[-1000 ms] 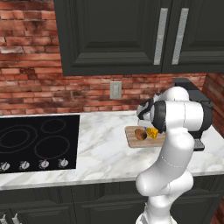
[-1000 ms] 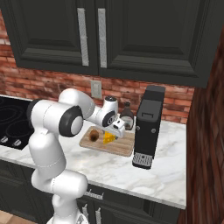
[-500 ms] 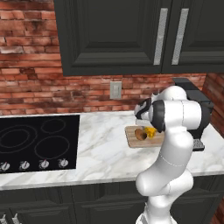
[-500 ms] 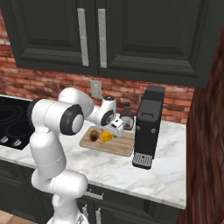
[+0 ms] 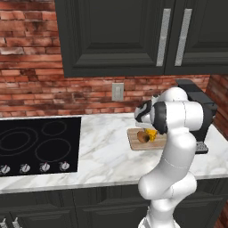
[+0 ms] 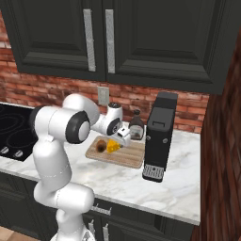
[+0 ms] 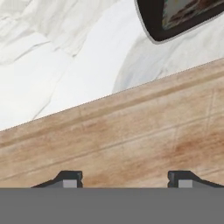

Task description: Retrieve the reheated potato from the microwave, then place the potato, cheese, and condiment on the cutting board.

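The light-brown cutting board (image 6: 123, 156) lies on the marble counter, and its wood grain shows close up as the cutting board (image 7: 131, 135) in the hand view. On its left part rest the brown potato (image 6: 100, 147) and, touching it on the right, the yellow cheese (image 6: 112, 146). From the left base view the potato (image 5: 142, 136) and cheese (image 5: 152, 134) sit on the cutting board (image 5: 134, 143), half behind my arm. The dark condiment (image 6: 136, 127) stands upright on the counter just behind the board, and its base is the condiment (image 7: 175, 17). My gripper (image 6: 126, 140) hovers low over the board's back edge. The gripper's fingers are apart and hold the cheese.
A tall black coffee machine (image 6: 159, 136) stands right of the board, close to the bottle. The black cooktop (image 5: 38, 144) lies far left. Dark wall cabinets (image 6: 108, 37) hang overhead, above a brick wall with an outlet (image 5: 117, 91).
My hand has shifted slightly left and lower over the board. The cheese has moved left with it; potato and bottle have not moved.
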Available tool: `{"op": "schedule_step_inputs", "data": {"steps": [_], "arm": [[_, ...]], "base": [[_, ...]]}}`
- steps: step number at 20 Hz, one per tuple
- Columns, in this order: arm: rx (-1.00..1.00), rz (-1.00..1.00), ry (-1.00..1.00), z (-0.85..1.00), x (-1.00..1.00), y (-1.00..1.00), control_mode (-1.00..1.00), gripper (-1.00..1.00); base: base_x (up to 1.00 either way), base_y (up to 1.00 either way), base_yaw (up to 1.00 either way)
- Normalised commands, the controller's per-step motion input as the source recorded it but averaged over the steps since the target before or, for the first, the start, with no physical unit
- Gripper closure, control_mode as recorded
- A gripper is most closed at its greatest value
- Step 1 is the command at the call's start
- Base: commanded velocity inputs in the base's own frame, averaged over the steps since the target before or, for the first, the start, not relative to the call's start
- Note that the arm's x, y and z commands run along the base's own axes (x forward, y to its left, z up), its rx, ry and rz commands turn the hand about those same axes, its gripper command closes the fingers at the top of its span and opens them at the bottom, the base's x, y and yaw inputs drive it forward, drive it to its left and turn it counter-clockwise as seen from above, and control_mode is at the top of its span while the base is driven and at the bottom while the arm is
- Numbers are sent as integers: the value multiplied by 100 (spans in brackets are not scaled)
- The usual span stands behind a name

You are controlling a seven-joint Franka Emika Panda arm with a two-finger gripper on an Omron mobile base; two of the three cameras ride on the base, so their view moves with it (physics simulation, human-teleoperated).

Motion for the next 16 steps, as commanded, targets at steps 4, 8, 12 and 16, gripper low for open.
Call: {"op": "schedule_step_inputs", "data": {"steps": [4, 8, 12, 16], "arm": [[0, -1, 0, -34, 1, -2, -100, 100], [0, 0, 0, -27, -8, 5, -100, -100], [0, 0, -1, -5, -13, 10, -100, -100], [0, 0, -2, 8, -15, 0, -100, -100]], "base": [[0, 0, 0], [0, 0, 0], [0, 0, 0], [0, 0, 0]]}}
